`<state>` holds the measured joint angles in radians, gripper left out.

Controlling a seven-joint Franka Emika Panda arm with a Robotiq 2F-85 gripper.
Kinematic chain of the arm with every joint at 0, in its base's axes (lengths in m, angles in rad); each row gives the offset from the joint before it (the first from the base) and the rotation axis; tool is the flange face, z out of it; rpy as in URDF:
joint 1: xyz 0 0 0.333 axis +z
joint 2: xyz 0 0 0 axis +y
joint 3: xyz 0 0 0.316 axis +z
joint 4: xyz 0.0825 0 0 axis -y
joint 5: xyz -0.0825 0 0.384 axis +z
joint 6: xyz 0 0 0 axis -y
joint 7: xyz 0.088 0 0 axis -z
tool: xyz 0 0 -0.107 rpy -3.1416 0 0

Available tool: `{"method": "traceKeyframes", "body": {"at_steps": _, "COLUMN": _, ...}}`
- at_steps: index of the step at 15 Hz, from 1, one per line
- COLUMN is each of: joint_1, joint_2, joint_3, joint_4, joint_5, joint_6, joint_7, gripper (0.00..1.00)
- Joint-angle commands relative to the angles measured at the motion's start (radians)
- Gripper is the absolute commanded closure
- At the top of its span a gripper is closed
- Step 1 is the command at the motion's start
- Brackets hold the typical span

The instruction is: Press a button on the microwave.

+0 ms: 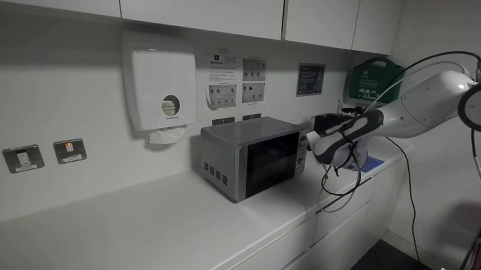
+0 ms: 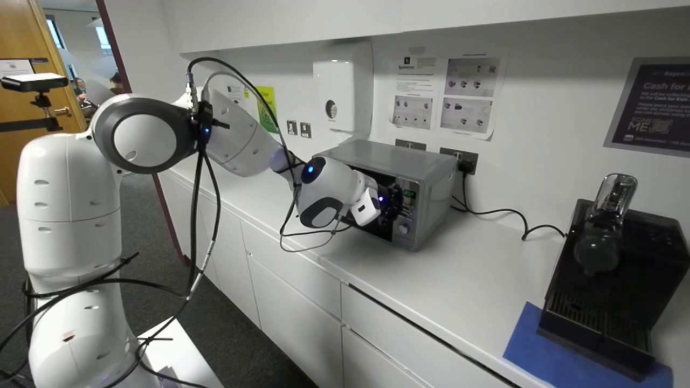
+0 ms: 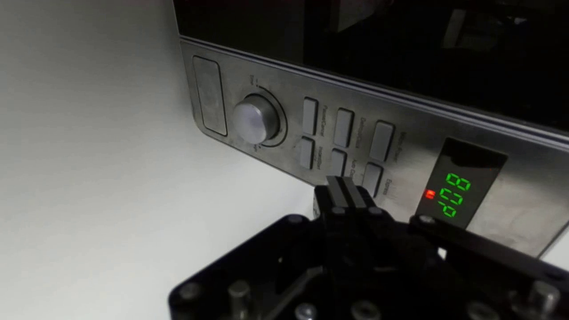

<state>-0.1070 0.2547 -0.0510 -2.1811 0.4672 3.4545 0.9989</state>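
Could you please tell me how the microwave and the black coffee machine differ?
The microwave is silver-grey with a dark glass door; the coffee machine is black with a slotted tray at its front. The microwave stands directly on the counter, whereas the coffee machine stands at least partly on a blue mat. Both are boxy.

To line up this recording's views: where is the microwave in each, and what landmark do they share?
In an exterior view: microwave, near the middle, below and right of the white wall dispenser.
In an exterior view: microwave, just right of centre, partly hidden by the arm.
Wrist view: microwave, upper right, cut off by the picture's edges.
Shared landmark: its dark glass door, in all three.
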Motion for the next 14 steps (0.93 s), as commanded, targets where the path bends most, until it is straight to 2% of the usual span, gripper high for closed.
{"method": "traceKeyframes", "body": {"at_steps": 1, "joint_1": -0.014, "joint_2": 0.011, "joint_3": 0.0, "joint_4": 0.038, "joint_5": -0.016, "joint_6": 0.0, "joint_7": 0.009, "gripper": 1.0}}
{"method": "traceKeyframes", "body": {"at_steps": 14, "joint_1": -0.014, "joint_2": 0.021, "joint_3": -0.002, "joint_4": 0.066, "joint_5": -0.015, "joint_6": 0.0, "joint_7": 0.007, "gripper": 1.0}}
